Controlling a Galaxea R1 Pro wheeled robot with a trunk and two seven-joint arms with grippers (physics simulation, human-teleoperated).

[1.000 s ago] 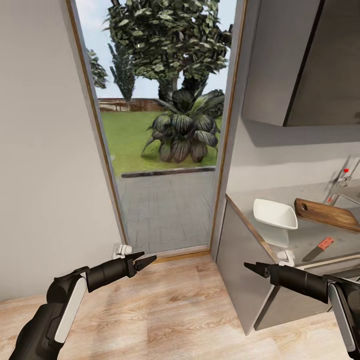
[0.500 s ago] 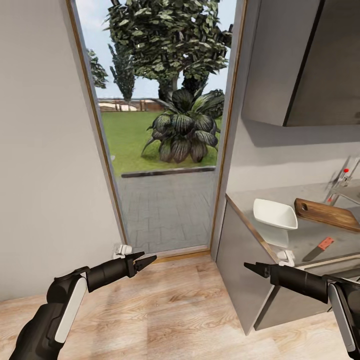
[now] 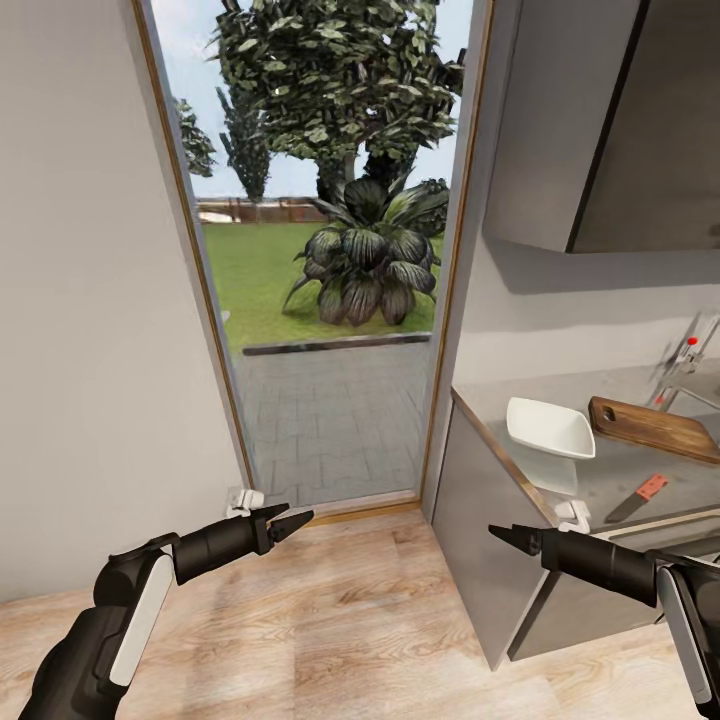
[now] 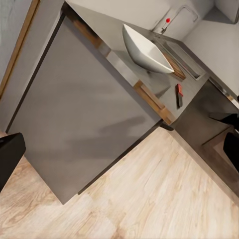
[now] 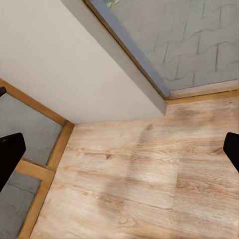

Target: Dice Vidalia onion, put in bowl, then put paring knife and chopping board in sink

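While both arms hang over the wood floor (image 3: 330,640), left fingers (image 3: 290,523) and right fingers (image 3: 505,538) look wide apart; bowl (image 3: 548,428), chopping board (image 3: 655,428), paring knife (image 3: 640,496) sit on the surface (image 3: 600,480).

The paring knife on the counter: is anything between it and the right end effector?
Nothing visible blocks it. The right end effector hangs over the wooden floor, lower than the countertop edge. The paring knife lies in the open in front of the chopping board, apart from the bowl.
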